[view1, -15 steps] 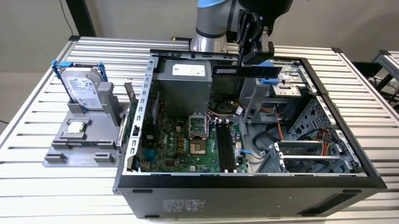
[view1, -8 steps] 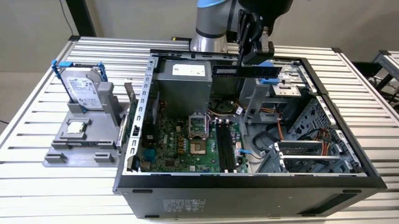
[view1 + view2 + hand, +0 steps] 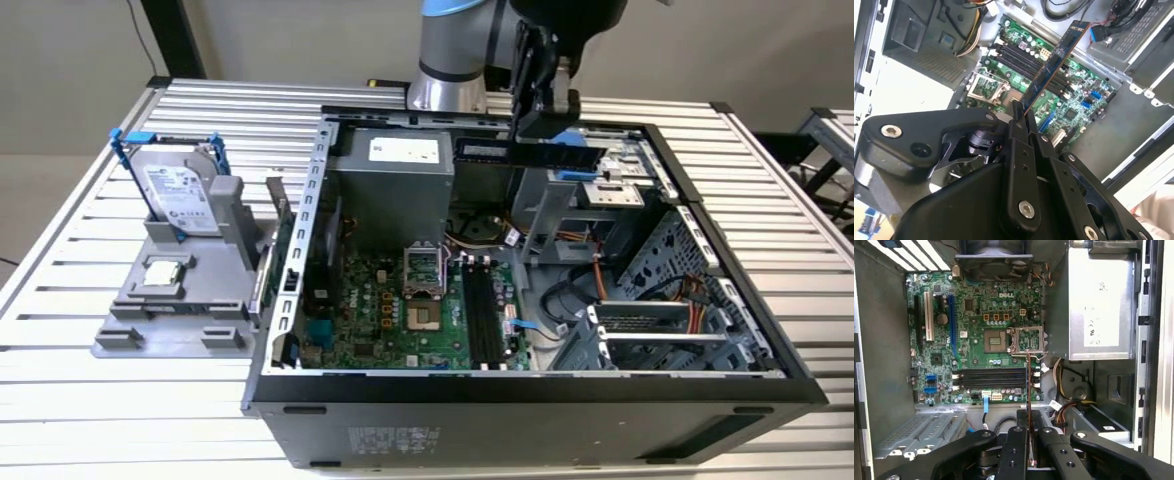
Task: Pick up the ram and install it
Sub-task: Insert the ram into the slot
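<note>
The ram [image 3: 526, 152] is a long dark stick with black chips, held level above the back of the open computer case [image 3: 694, 225]. My gripper [image 3: 545, 128] is shut on its upper edge. In both wrist views the ram [image 3: 1056, 57] [image 3: 1028, 385] shows edge-on, running out from between the black fingers [image 3: 1015, 131] [image 3: 1018, 436]. The black memory slots [image 3: 482, 310] [image 3: 991, 378] [image 3: 1021, 56] lie on the green motherboard [image 3: 387, 310] well below the stick. The stick touches no slot.
A grey fixture [image 3: 160, 320] at the exterior view's left holds a silver hard drive in a blue frame [image 3: 180, 188] and a square processor chip [image 3: 163, 272]. Inside the case are a power supply [image 3: 394, 185], the open processor socket [image 3: 422, 268], cables [image 3: 601, 290] and drive cages [image 3: 661, 330].
</note>
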`<action>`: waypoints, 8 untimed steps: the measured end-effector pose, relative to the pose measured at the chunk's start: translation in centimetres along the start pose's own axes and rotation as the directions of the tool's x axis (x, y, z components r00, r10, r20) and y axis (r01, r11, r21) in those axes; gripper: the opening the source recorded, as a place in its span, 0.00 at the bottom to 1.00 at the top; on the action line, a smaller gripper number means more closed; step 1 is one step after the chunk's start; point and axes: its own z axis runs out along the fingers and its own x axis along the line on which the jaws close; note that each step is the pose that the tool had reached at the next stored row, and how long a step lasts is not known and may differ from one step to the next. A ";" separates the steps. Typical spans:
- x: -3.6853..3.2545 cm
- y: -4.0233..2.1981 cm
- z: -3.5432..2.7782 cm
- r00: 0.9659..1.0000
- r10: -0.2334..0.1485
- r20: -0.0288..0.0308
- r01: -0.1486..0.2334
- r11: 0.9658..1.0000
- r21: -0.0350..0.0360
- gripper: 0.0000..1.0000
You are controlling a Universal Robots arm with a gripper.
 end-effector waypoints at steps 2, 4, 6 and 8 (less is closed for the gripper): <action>0.00 0.00 0.00 0.999 0.033 0.000 -0.033 0.999 0.001 0.00; 0.00 0.00 0.00 0.998 0.068 0.000 -0.068 0.998 0.003 0.00; 0.00 0.00 0.00 0.995 0.099 0.001 -0.099 0.995 0.004 0.00; 0.00 0.00 0.00 0.992 0.130 0.001 -0.130 0.992 0.005 0.00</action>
